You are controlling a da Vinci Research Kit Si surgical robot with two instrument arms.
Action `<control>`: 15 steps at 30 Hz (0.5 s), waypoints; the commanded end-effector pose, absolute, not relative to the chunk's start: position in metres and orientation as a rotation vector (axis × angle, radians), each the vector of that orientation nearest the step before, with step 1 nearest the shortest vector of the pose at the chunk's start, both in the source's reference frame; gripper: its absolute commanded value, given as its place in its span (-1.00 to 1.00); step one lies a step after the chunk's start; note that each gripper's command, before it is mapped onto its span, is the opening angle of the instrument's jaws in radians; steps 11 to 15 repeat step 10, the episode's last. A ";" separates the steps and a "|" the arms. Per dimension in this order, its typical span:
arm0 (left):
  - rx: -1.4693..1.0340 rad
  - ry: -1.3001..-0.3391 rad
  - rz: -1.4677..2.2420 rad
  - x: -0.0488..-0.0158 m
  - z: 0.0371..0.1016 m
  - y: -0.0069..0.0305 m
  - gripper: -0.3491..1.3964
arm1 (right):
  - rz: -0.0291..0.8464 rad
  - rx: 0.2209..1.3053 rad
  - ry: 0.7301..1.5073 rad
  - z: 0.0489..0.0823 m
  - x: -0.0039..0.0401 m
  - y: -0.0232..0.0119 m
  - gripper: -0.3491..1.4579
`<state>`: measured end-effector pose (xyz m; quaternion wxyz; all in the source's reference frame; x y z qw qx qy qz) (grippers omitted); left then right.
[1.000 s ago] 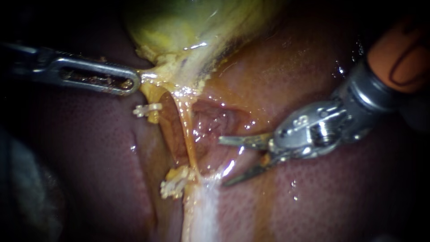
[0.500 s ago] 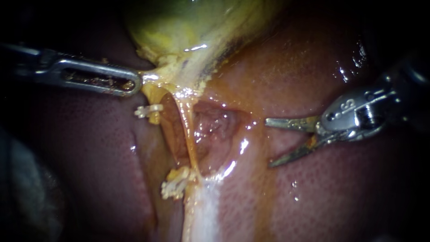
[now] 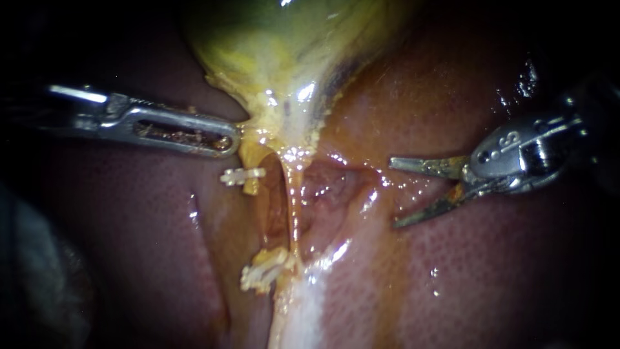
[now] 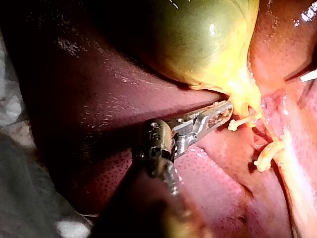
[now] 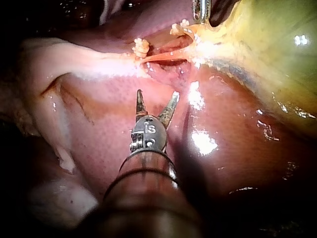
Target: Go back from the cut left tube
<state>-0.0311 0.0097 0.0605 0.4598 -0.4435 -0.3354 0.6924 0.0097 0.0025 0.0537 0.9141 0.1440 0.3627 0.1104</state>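
Left instrument (image 3: 226,142), slotted steel jaws pinching yellow neck of green gallbladder (image 3: 271,45), likely keeping tubes taut. Cut left tube (image 3: 250,161), 2 stumps bearing white plastic clips (image 3: 242,176), in dark-red liver's (image 3: 484,278) central cleft. Right instrument (image 3: 392,192), thin blades spread, empty, well apart: retreat seems nearly done.

Right instrument (image 3: 395,192) is over bare liver (image 3: 465,271), jaws apart with nothing between them. There's clear liver surface around it and from its tips across to the tubes. Left side is crowded. The left instrument (image 3: 226,141) is clamped on the gallbladder (image 3: 271,52) neck, with the upper clip (image 3: 242,176) just under its jaws and the lower clip (image 3: 263,274) further down. A thin tube (image 3: 294,207) runs from the neck to beside the lower clip, barring the pocket there. The gallbladder closes off the top.
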 end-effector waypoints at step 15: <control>-1.090 -0.827 1.705 -0.0311 0.0604 0.0096 -1.00 | 0.222 0.308 0.748 0.0537 0.0098 0.0025 0.99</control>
